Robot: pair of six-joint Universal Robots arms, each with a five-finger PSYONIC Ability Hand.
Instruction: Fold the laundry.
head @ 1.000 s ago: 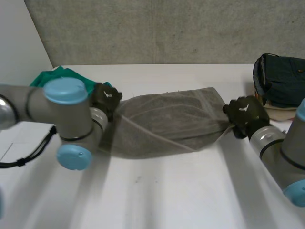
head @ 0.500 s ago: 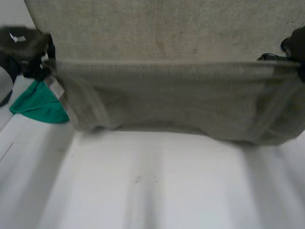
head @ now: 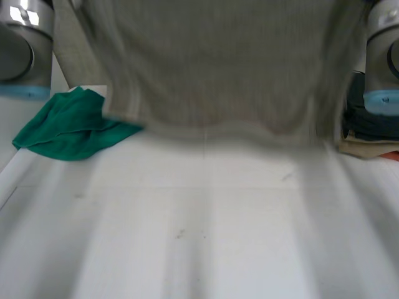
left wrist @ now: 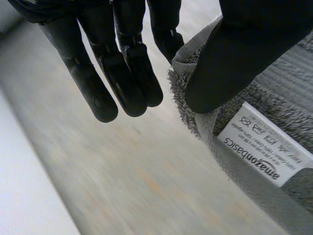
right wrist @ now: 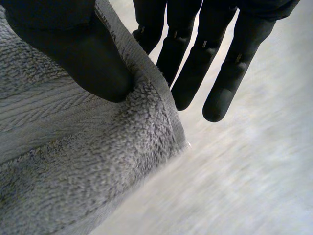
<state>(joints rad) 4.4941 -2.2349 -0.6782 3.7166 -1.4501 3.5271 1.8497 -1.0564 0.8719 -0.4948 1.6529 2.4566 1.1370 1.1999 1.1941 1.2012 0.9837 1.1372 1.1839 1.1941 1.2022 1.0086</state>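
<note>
Lifting the grey terry towel [head: 212, 68] off the white table [head: 199, 237] a second earlier, we now held it hanging wide. Our left hand [left wrist: 230, 58] pinched one upper corner under its thumb and our right hand [right wrist: 83, 54] the other, seemingly ready to lay it flat.

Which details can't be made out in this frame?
Head view: top edge of the towel cut off by the frame; its texture blurred.
Head view: pile mostly hidden behind the towel and right arm.
Left wrist view: fine print on the label too small to read.
</note>
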